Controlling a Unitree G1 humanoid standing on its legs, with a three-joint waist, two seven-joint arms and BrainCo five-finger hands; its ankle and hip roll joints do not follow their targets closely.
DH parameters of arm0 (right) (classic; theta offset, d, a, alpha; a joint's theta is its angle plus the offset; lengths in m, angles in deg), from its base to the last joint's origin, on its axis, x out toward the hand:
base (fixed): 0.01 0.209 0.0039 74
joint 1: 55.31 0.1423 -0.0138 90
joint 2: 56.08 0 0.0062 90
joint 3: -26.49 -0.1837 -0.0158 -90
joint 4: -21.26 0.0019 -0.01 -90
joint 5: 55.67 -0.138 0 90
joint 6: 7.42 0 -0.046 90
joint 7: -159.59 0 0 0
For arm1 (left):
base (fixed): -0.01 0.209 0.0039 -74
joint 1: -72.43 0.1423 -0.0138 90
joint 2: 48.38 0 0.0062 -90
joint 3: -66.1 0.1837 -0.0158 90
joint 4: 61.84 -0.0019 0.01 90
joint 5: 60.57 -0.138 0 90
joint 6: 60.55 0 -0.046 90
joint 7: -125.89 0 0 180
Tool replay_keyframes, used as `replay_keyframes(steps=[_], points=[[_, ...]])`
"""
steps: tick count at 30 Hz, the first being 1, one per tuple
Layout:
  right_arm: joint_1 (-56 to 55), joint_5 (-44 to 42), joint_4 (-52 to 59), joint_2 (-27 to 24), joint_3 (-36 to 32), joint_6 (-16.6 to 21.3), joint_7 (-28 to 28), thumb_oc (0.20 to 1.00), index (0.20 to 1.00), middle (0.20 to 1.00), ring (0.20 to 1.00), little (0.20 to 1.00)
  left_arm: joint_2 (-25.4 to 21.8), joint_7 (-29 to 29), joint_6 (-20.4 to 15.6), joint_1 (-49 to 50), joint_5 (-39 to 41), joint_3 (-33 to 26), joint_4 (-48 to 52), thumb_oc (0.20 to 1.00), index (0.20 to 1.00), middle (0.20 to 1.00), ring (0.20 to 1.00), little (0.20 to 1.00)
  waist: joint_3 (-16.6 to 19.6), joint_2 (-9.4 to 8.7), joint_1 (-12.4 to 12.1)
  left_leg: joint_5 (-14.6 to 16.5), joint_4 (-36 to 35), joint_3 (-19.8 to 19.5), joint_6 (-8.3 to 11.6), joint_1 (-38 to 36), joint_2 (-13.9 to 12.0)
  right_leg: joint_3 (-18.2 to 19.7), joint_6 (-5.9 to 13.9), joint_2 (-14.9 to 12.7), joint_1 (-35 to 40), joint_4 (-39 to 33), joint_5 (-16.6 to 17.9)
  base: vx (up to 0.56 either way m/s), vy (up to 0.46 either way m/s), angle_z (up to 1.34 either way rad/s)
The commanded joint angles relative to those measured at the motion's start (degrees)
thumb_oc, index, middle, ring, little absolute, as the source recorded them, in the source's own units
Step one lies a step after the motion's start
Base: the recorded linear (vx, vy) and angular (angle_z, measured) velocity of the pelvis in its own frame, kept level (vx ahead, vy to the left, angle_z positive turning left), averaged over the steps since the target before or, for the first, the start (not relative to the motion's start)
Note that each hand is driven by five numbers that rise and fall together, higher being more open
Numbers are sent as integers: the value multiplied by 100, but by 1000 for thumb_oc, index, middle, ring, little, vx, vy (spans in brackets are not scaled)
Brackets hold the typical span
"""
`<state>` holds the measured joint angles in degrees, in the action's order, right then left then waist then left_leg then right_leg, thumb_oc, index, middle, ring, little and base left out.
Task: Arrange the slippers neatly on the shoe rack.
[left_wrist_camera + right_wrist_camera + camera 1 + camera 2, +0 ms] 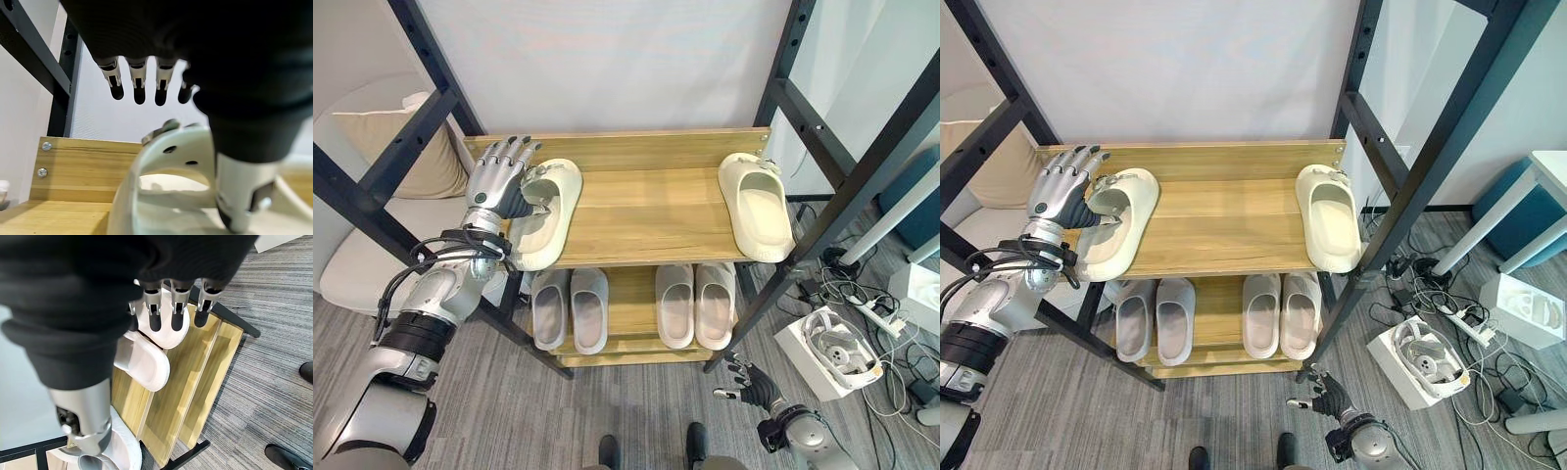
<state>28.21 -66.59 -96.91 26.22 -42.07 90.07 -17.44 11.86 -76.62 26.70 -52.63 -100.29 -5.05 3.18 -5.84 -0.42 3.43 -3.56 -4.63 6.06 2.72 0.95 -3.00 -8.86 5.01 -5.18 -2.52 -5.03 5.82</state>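
Left robot hand touching cream slipper (thumb inside)

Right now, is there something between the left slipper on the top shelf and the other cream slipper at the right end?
Nothing visible is. The left hand is at the left slipper, thumb inside its strap. Between it and the right slipper the top shelf is bare wood.
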Motion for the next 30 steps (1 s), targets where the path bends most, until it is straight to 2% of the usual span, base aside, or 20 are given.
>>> replay_keyframes(steps=[1, 2, 3, 4, 8, 14, 23, 25, 27, 30], points=[[146, -64, 342, -11, 78, 329, -60, 1000, 1000, 1000, 1000, 1000, -221, -262, 419, -1134, -271, 301, -875, 1000, 1000, 1000, 1000, 1000, -11, -249, 72, 523, -37, 66, 191, -187, -143, -23, 579, -304, 179, 57, -434, -3, 1, -11], [150, -60, 363, -29, 107, 329, -70, 1000, 1000, 1000, 1000, 1000, -193, -251, 482, -1260, -261, 367, -1030, 1000, 1000, 1000, 1000, 1000, -19, -255, 100, 521, -37, 83, 189, -184, -146, -11, 582, -302, 161, 61, -432, -5, 4, -17], [154, -65, 390, -27, 107, 324, -77, 1000, 1000, 1000, 1000, 1000, -169, -263, 509, -1392, -223, 454, -1169, 724, 724, 724, 724, 724, -34, -261, 103, 516, -37, 92, 187, -176, -146, 1, 582, -301, 145, 66, -431, -9, 6, -17], [152, -78, 415, -44, 145, 319, -75, 1000, 1000, 1000, 1000, 1000, -185, -223, 571, -1583, -186, 581, -1412, 200, 200, 200, 200, 200, -48, -260, 141, 514, -37, 101, 183, -165, -146, 30, 586, -298, 118, 73, -422, -7, 6, -9], [123, -128, 499, -109, 181, 318, -72, 1000, 1000, 1000, 1000, 1000, -152, -114, 625, -2069, 18, 996, -2182, 200, 200, 200, 200, 200, -53, -271, 232, 510, -37, 175, 174, -167, -155, 102, 608, -297, 58, 101, -399, 7, 14, -7], [19, -208, 590, -135, 129, 323, -58, 1000, 1000, 1000, 1000, 1000, -66, -73, 603, -2291, 156, 1198, -2496, 200, 200, 200, 200, 200, -47, -295, 284, 518, -37, 230, 166, -179, -166, 144, 617, -291, 20, 116, -394, 9, 6, -8], [84, -287, 630, -76, 110, 311, -68, 1000, 1000, 1000, 1000, 1000, 194, 3, 406, -2233, -127, 1242, -1275, 200, 200, 200, 200, 200, -15, -279, 273, 564, -37, 209, 164, -225, -162, 120, 598, -281, 89, 91, -430, 2, -1, -1], [89, -289, 714, -111, 88, 312, -84, 1000, 1000, 1000, 1000, 1000, 327, 59, 425, -2395, -250, 1391, -1253, 200, 200, 200, 200, 200, -13, -263, 306, 568, -37, 223, 164, -234, -167, 145, 603, -276, 88, 78, -430, 4, -33, -5], [128, -315, 829, -148, 71, 271, -159, 1000, 1000, 1000, 1000, 1000, 812, 126, 539, -2864, -293, 1721, -1676, 200, 200, 200, 200, 200, -54, -223, 425, 565, -37, 313, 166, -273, -177, 250, 603, -258, 43, 100, -421, -5, -53, -4], [82, -366, 946, -202, 41, 261, -167, 1000, 1000, 1000, 1000, 1000, 1083, 126, 561, -3084, -245, 1914, -2031, 200, 200, 200, 200, 200, -66, -202, 501, 559, -37, 367, 172, -294, -204, 312, 603, -246, -2, 136, -422, 1, -35, -23]])
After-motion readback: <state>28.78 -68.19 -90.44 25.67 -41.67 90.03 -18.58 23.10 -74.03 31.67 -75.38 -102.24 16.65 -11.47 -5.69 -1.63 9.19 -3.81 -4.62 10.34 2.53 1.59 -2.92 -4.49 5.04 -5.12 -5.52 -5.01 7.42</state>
